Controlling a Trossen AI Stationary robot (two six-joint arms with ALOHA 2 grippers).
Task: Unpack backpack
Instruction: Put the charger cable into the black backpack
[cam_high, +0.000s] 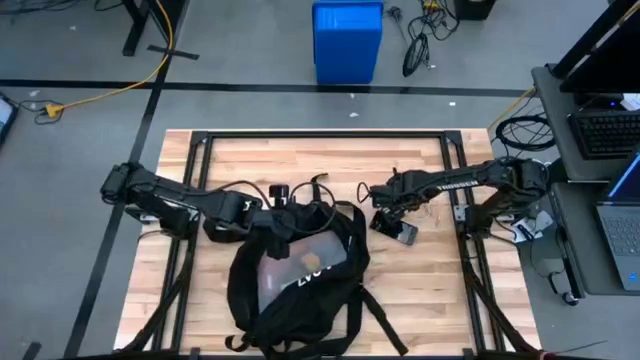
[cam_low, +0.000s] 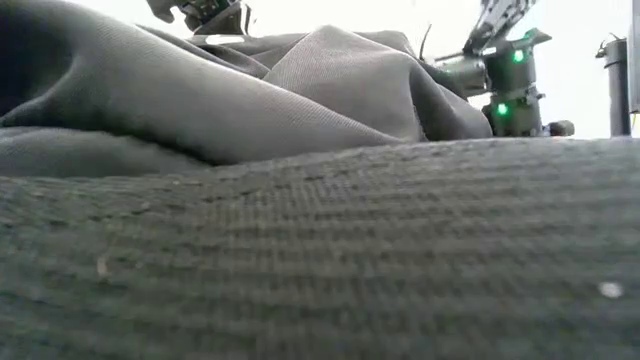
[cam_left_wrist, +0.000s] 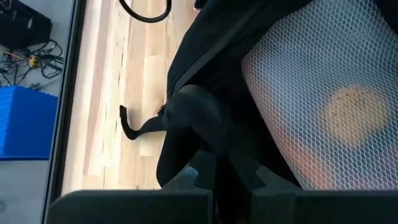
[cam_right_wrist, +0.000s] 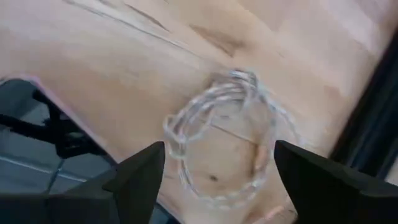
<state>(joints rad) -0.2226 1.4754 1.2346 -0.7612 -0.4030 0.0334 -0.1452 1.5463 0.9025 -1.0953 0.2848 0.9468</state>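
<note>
At table centre, six o'clock: backpack (cam_high: 297, 275), lying flat, mesh pocket up.
Left gripper (cam_high: 272, 222): pinching its top edge, likely holding it open.
Right gripper (cam_right_wrist: 214, 165): two o'clock, spread empty over coiled cable (cam_right_wrist: 221, 134), probably just unpacked.

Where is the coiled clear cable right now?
The coiled clear cable lies on the bare wooden table, framed between the open fingers of the right gripper in the right wrist view. In the high view that gripper hovers just right of the backpack.

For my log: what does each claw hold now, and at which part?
Left claw grips the backpack at its top edge fabric. Right claw is open, holding nothing, above a coiled cable.
</note>
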